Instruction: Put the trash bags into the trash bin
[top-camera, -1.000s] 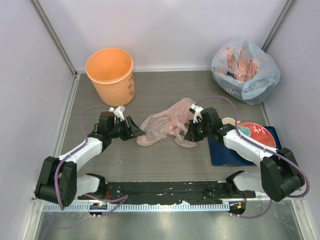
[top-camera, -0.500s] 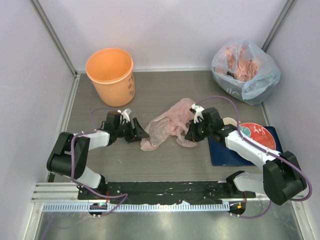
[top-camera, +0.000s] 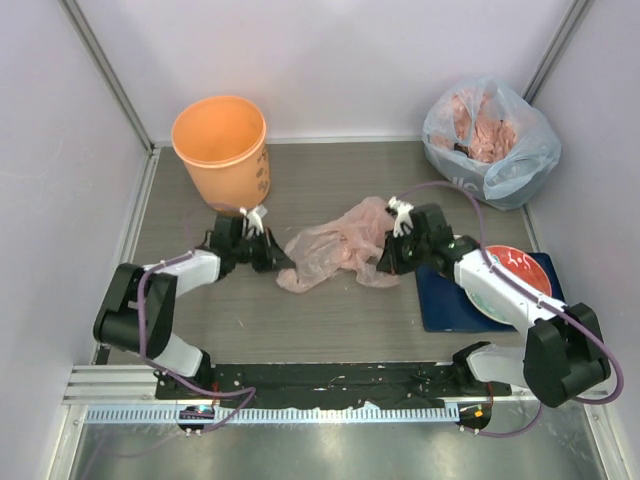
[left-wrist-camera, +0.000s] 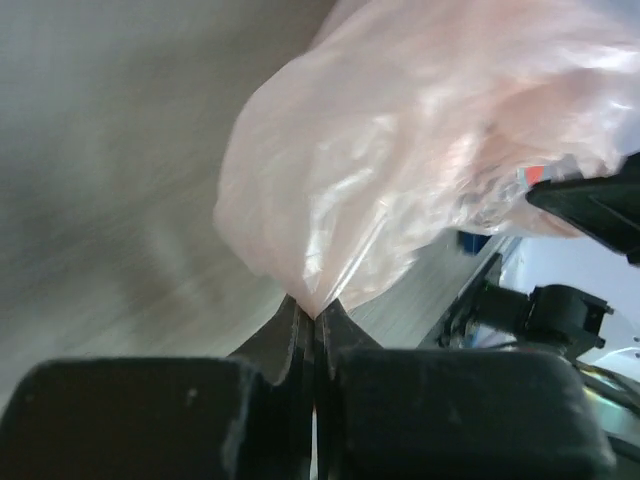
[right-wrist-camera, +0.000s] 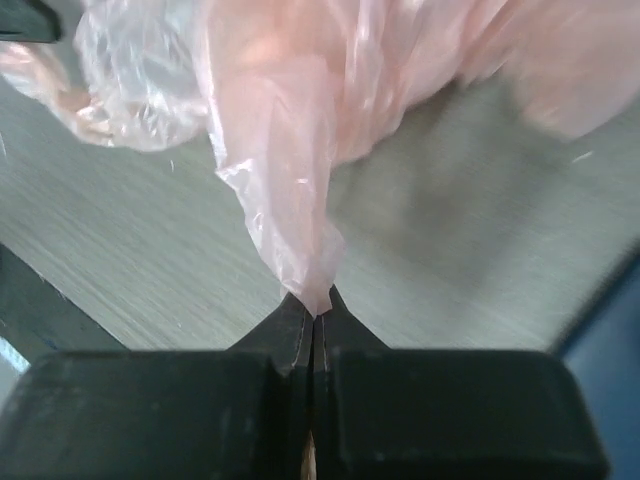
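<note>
Pale, plain walls box it in: back wall (top-camera: 340, 60) far, left wall (top-camera: 50, 180), right wall (top-camera: 605, 190), all matte under soft, even light. A slim metal post climbs the far left corner (top-camera: 110, 72), another the far right (top-camera: 556, 45). Below, a grey wood-grain table (top-camera: 330, 185). Along its near edge, a black strip (top-camera: 330, 378), then brushed metal sheet (top-camera: 330, 450).

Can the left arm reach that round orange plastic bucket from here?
Probably yes: the orange bucket stands close beyond it, nothing between, though its fingers are shut on the thin pale-pink plastic bag.
</note>
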